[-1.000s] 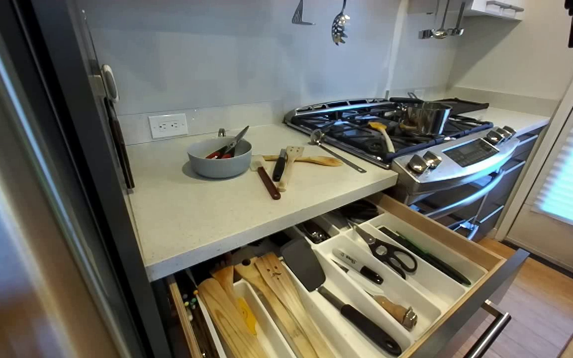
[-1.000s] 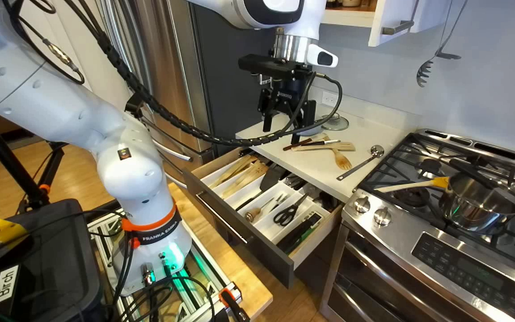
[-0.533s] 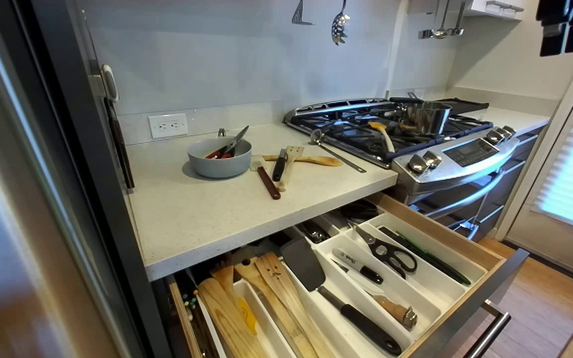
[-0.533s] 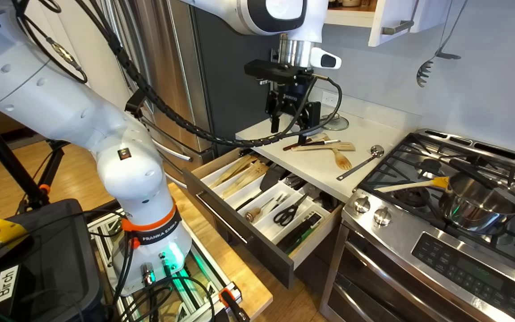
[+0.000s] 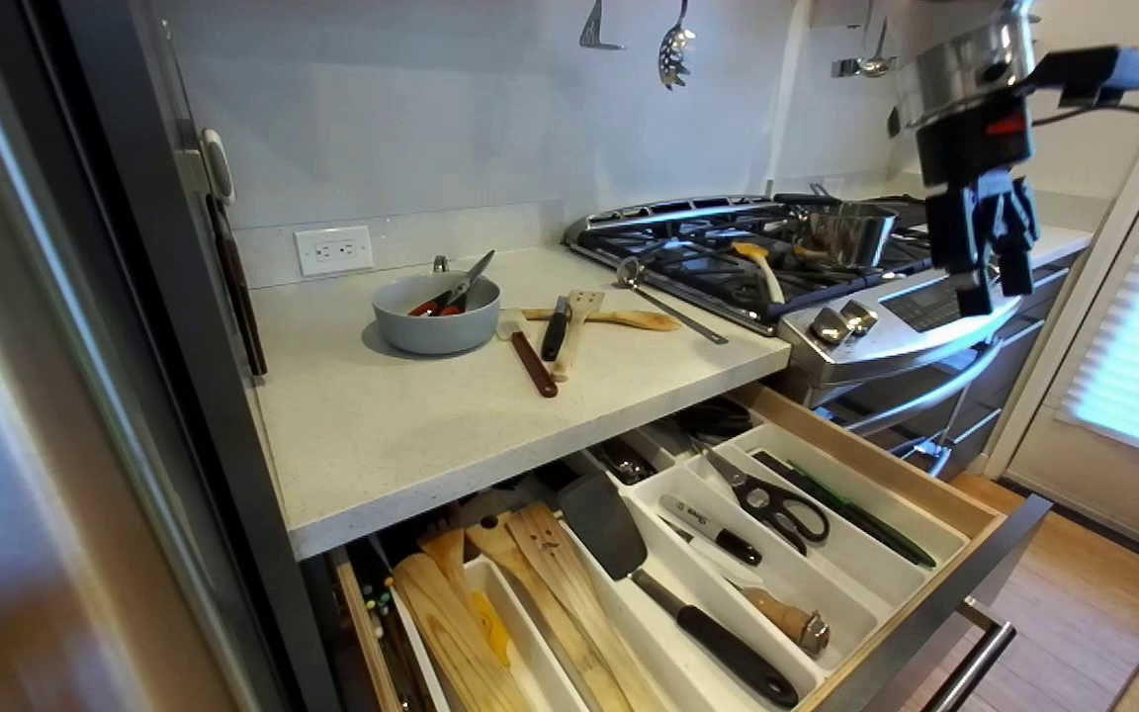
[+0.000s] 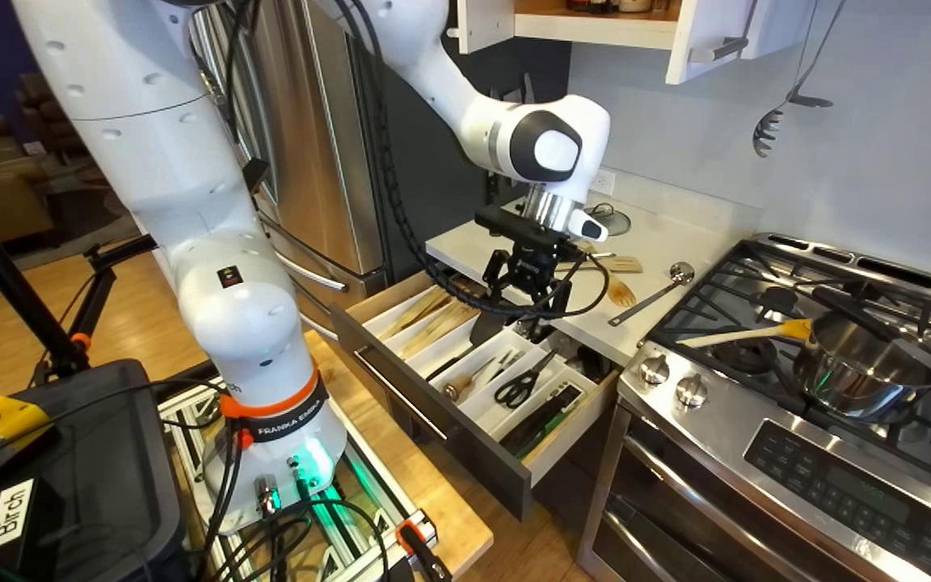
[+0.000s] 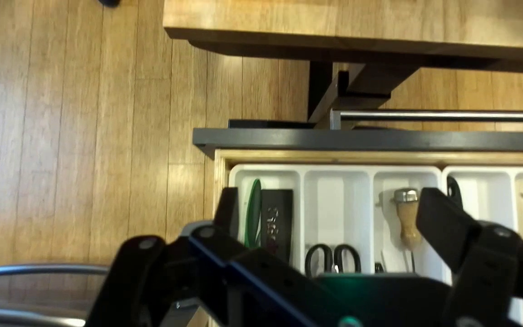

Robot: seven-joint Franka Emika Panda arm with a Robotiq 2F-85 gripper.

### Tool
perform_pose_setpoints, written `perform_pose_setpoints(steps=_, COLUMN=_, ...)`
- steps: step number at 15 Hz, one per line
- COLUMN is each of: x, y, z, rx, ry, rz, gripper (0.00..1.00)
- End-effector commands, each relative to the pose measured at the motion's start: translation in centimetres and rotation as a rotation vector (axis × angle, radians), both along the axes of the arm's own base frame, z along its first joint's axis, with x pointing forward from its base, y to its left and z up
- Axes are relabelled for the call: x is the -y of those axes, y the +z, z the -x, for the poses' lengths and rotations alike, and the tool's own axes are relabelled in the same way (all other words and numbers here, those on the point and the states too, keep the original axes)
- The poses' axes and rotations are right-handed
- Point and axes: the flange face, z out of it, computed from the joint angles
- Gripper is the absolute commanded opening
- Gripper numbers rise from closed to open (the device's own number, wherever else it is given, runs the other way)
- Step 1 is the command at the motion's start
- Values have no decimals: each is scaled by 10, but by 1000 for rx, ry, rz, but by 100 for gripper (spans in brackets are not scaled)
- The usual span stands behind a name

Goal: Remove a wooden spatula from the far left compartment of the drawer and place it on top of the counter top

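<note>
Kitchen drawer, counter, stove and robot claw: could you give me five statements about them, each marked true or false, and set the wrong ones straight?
1. A wooden spatula lies in the open drawer. True.
2. The gripper is clamped around that wooden spatula. False: the gripper's jaws stand apart, with nothing between them.
3. A grey bowl on the counter top holds utensils. True.
4. The steel saucepan also stands on the counter top. False: the steel saucepan is on the gas stove.
5. The black-handled scissors lie in the drawer. True.
</note>
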Motion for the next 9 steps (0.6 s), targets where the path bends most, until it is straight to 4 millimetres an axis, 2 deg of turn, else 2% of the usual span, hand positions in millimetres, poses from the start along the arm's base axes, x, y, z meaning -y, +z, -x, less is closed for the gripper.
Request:
perform_pose_setpoints(steps=1, x=-7, y=-19, z=-4, rx=-45, ry=18, rz=-4, gripper=100)
perform_pose_setpoints(steps=3, x=-15, y=-42, z=-12, rx=-90, ry=40, rz=-5, gripper=100)
perform_pose_setpoints(steps=5, x=-13, y=-43, z=-17, rx=-90, ry=39, rz=-3, gripper=100)
perform_pose_setpoints(steps=7, x=-26, y=-56, z=-30, rx=-35, ry=61, rz=34, gripper=100)
perform_pose_setpoints(steps=8, x=-42, y=-78, z=-42, rx=-1, ry=79, rz=23, gripper=100)
perform_pose_setpoints(steps=9, x=-54, y=-89, z=-50, rx=38, ry=97, rz=28, gripper=100)
